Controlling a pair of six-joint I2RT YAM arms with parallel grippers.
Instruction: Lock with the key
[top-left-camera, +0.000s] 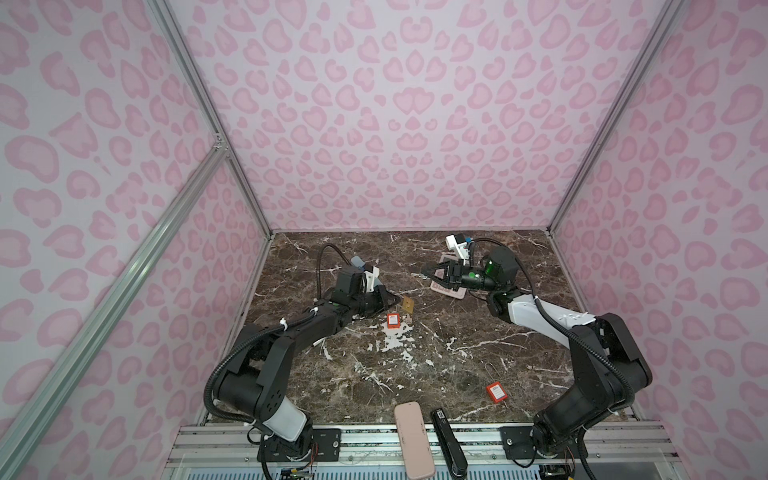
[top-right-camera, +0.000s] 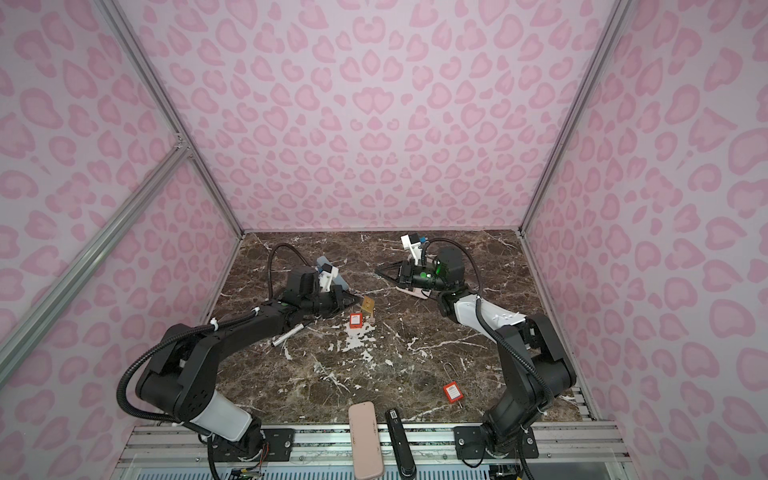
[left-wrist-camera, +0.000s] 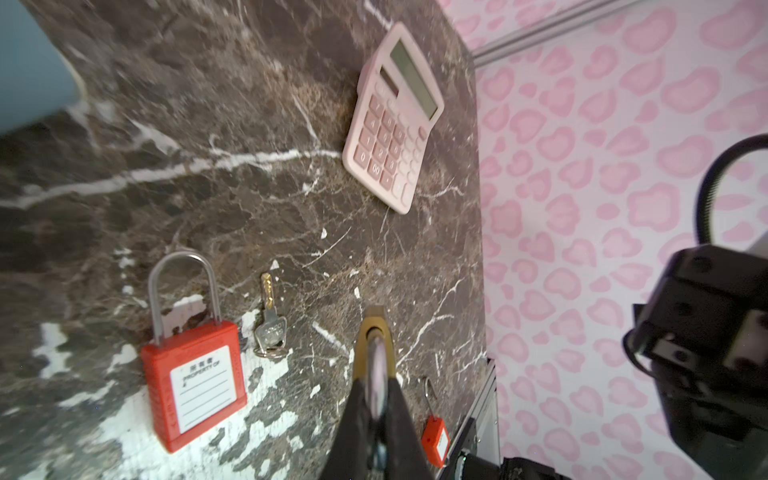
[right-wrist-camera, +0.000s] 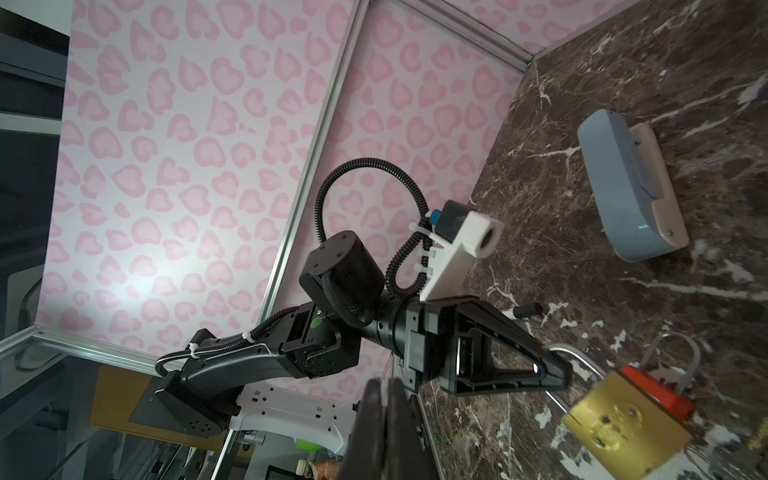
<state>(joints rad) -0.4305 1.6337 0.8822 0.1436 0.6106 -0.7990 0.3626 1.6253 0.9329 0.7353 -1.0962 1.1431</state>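
**While the left gripper (right-wrist-camera: 555, 371) pinches the brass lock (right-wrist-camera: 623, 428), the key (left-wrist-camera: 270, 320) lies on the table (top-left-camera: 457, 353)**

Where the dark marble table carries everything, both arms reach toward its middle part. The left gripper is pressed together on the silver shackle of the brass lock, and the gold body hangs tilted just past the fingertips. The right gripper (top-left-camera: 417, 274) is well apart from it, over the pink calculator (left-wrist-camera: 392, 120). Its fingers are pressed together and there is nothing between them.

Near the brass lock, a red lock (left-wrist-camera: 193, 374) lies flat on the table with its white label facing up. A second red lock (top-left-camera: 495, 392) lies well apart from the first one, near the front edge on the right side.

The key is the smallest thing here. It lies flat on the table just beside the red lock and near the brass lock, with a small ring at its head. It is apart from both grippers.
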